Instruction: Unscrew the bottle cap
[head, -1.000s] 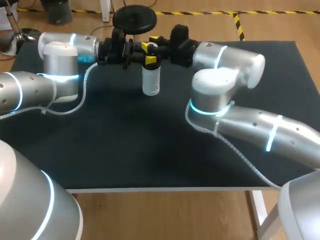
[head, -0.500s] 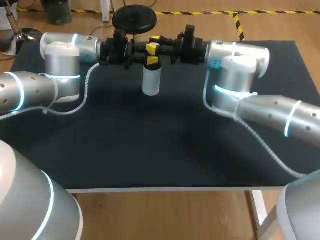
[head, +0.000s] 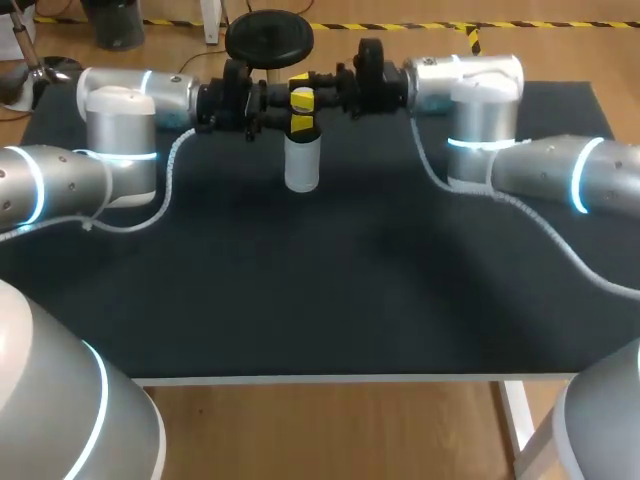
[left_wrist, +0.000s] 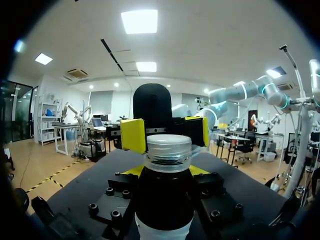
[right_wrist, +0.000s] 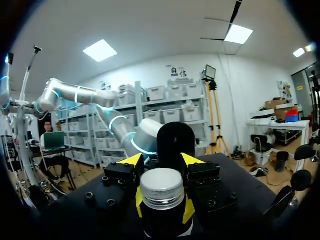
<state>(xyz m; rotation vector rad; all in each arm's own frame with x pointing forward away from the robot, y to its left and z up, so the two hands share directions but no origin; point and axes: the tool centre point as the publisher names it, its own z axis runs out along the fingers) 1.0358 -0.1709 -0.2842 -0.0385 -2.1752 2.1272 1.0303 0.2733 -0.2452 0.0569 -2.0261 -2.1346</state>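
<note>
bottle: white, upright, far side of the black table, right between my 2 arms. can't tell if the base sits on the table or hangs just off it

cap: silver screw cap, seated on the neck, ridges clear in both wrist views

my left gripper: clamped on the bottle just under the cap. the bottle hides most of my fingers, only yellow slivers of the tips poke out either side

my right gripper: comes in from the opp side. yellow pads sit tight on both sides of the cap, so it's gripping the cap afaict

head view: both sets of yellow tips pile up over the bottle top, can't sort whose is whose. cap basically hidden there

cut off: bottle's lower part runs out of both wrist views
</note>
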